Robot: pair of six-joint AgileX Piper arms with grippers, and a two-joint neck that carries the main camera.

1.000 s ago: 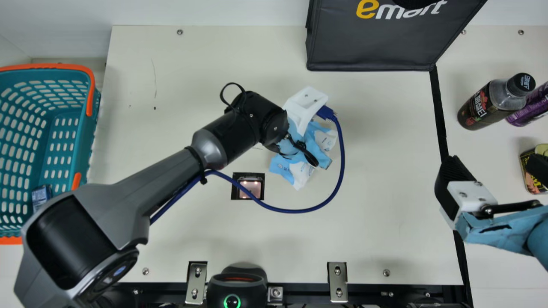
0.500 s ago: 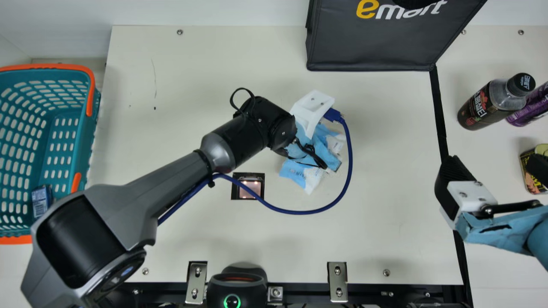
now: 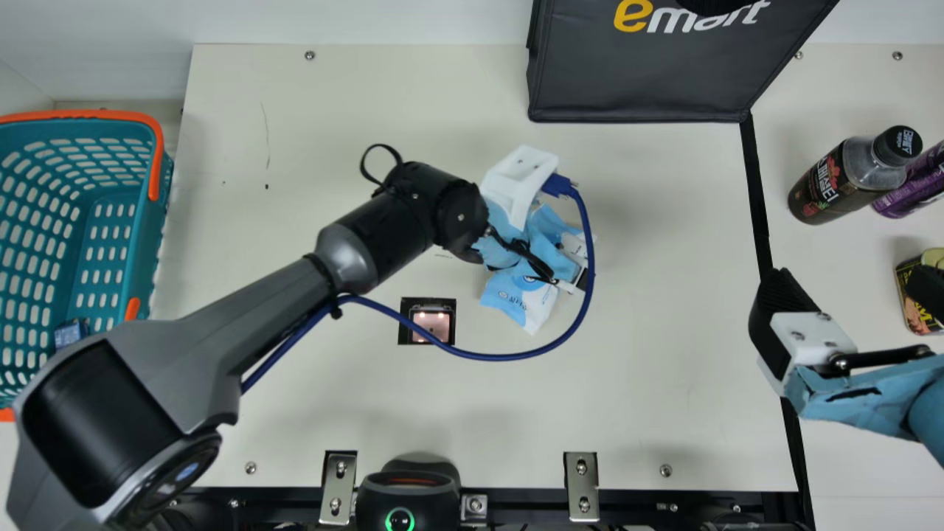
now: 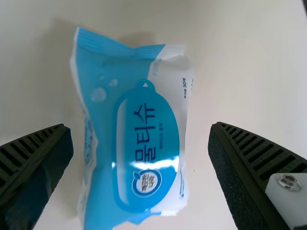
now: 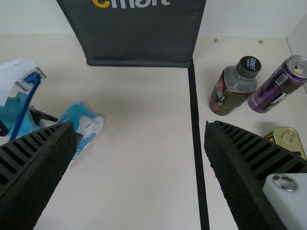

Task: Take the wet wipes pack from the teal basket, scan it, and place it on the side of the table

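The wet wipes pack (image 4: 144,143) lies label up, its long axis roughly square to the left gripper's (image 3: 579,282) wide finger gap; the right gripper (image 3: 848,286) also gapes.

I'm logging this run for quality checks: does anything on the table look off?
In the main view, the blue cable of the left arm crosses a corner of the lit scanner window; that looks untidy and might hinder scanning. I see no spill.
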